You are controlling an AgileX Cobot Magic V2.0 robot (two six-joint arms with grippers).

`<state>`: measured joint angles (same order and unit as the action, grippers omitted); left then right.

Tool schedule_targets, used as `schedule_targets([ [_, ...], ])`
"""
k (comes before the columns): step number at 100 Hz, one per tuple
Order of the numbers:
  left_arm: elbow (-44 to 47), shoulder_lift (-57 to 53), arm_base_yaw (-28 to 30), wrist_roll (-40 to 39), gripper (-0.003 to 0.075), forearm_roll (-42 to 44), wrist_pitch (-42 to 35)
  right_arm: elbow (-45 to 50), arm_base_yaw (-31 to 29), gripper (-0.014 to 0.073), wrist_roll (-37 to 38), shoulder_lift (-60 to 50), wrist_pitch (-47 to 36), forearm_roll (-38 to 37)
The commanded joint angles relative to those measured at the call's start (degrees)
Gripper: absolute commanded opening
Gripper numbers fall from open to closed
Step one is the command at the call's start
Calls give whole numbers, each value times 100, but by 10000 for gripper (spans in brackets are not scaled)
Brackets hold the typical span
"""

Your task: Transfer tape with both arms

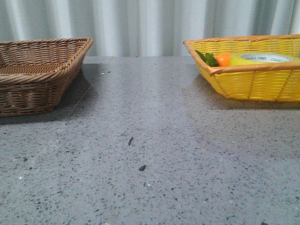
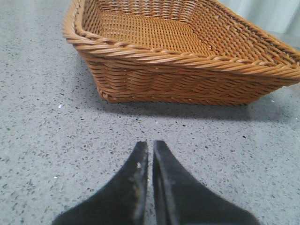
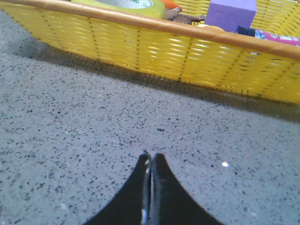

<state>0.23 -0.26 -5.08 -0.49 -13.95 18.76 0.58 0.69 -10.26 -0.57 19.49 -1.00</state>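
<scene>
Front view: tape (image 1: 262,59) lying flat in the yellow basket (image 1: 248,84) at roughly 2 o'clock on the table (image 1: 150,154), open core facing up, carrot (image 1: 223,59) touching its left side. Brown basket (image 1: 37,75) at about 10 o'clock, well apart, nothing visible inside. Neither arm in sight here.

Left wrist view: left end effector (image 2: 150,150) drawn narrow, fingertips nearly touching, holding nothing, low over bare table. Brown basket (image 2: 187,61) dead ahead at 12 o'clock, its floor bare. No tape in this view.

Right wrist view: right end effector (image 3: 150,158) likewise pinched to a slit and gripping nothing, low over the table. Yellow basket (image 3: 187,56) ahead; tape (image 3: 129,5) just beyond the near wall at about 12 o'clock, only its rim showing. Purple block (image 3: 230,13) at 1 o'clock. Judged clearly nearer the right arm, so first pick likely falls there, with an opening of the fingers and a lift over the wall needed beforehand.
</scene>
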Motion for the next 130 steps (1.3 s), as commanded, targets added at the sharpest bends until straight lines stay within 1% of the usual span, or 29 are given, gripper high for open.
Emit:
schedule_targets([
  [1,48,-165,12,-45,-20,-61,-343,123,-42,-62,4,-99,17,-56],
  [48,48,-165,12,-36,-20,-61,-343,123,-42,-62,4,-99,17,-56],
  [79,48,-165,12,49,-20,120,-343,123,-42,-62,4,-99,5,-56],
  [90,48,-165,12,13,-20,120,-570,123,-42,-62,4,-99,-52,-56],
  [99,48,-165,12,13,-20,-159,-793,123,-42,-62,4,-99,-443,-56],
  [102,48,-165,12,13,-20,-391,-862,123,-42,-62,4,-99,-594,-56],
  [110,48,-165,12,13,-20,-1394,-967,123,-42,-62,4,-99,-1178,-56],
  [114,48,-165,12,13,-20,-1681,-967,123,-42,-62,4,-99,-1463,-21],
  [121,48,-165,12,13,-20,-1729,-1030,123,-42,-62,4,-99,-1986,100],
  [126,48,-165,12,13,-20,-1769,-1140,123,-42,-62,4,-99,-2278,376],
  [130,48,-165,12,13,-20,-1875,-1231,123,-42,-62,4,-99,-2397,749],
])
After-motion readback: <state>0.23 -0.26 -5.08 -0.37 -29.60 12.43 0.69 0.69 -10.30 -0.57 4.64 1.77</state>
